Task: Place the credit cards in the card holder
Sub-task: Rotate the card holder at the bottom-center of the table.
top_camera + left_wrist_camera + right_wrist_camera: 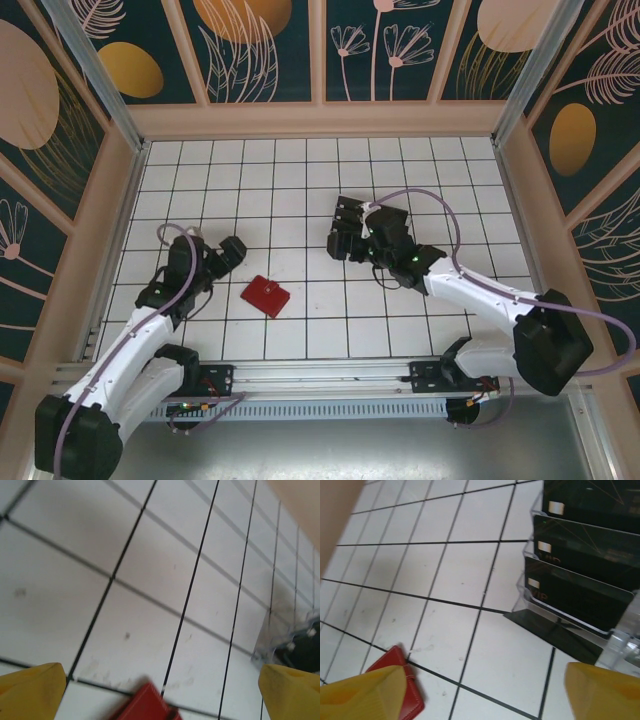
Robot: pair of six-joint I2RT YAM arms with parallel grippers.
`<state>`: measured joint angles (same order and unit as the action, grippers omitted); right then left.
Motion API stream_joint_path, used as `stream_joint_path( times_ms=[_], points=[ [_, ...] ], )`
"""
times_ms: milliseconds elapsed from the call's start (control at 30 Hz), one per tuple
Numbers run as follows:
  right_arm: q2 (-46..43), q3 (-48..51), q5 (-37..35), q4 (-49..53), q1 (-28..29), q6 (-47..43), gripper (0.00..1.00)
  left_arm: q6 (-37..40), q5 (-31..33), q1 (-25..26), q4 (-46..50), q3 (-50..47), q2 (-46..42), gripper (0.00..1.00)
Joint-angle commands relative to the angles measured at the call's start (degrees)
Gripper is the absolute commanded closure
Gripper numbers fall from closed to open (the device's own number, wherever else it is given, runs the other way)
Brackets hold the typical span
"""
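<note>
Credit cards [580, 560], thin black rectangles with pale chips and faint gold lines, stand tilted one behind another in the slots of a clear plastic tray [620, 642]. None has reached the wallet, so the task looks to be at its start.

At the left of the white, black-gridded bench [300, 170], the left gripper [228, 252] hangs low over the tiles. Its yellow fingers [32, 690] are spread wide with nothing between them. It points toward the small flat red card holder [266, 296], and a corner of the holder shows at the bottom of the left wrist view. This arm is probably placed to steady or open the wallet when a card arrives.

The card holder lies closed and flat, turned cornerwise to the grid, between the two arms and nearer the left one. Nothing touches it.

Further right, the right gripper [482, 680] hovers just beside the tray. Its fingers are also parted and empty, with bare tile between them. The right wrist view takes in the red wallet at lower left and the cards at upper right, well apart from each other. The upright slots leave each card's top edge free, so a thin card can be pinched there rather than scraped off the bench. The likely next move is a closing pinch on the nearest card. The risk is that the light tray tips or slides.
</note>
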<state>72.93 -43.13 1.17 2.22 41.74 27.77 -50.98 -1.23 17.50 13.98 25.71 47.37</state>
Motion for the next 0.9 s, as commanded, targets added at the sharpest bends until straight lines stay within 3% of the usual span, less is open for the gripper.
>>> stream_joint_path(
  times_ms=[0,133,267,400,467,867],
  points=[
    [-0.2,-2.2,-8.6,3.9,0.7,2.3,0.01,-4.6,0.7,4.0,0.1,-1.1,0.7,0.02],
    [-4.9,1.7,-16.1,1.5,0.3,7.4,0.01,-8.5,2.2,8.8,-1.8,-3.2,1.7,0.01],
    [-11.2,7.1,-6.1,-5.0,-3.8,5.9,0.01,-11.3,3.6,13.1,-5.1,-5.3,4.0,0.02],
    [-10.5,5.8,-1.5,-3.1,-5.3,3.2,0.01,-13.5,5.0,16.6,-8.0,-6.2,6.9,0.01],
    [-8.8,4.6,1.0,-2.0,-5.3,2.6,0.06,-14.1,5.6,17.7,-9.4,-6.3,8.3,0.01],
    [-5.6,4.6,3.4,-0.7,-3.1,3.2,0.18,-14.6,6.0,20.1,-17.6,-6.2,15.7,0.01]
  ],
)
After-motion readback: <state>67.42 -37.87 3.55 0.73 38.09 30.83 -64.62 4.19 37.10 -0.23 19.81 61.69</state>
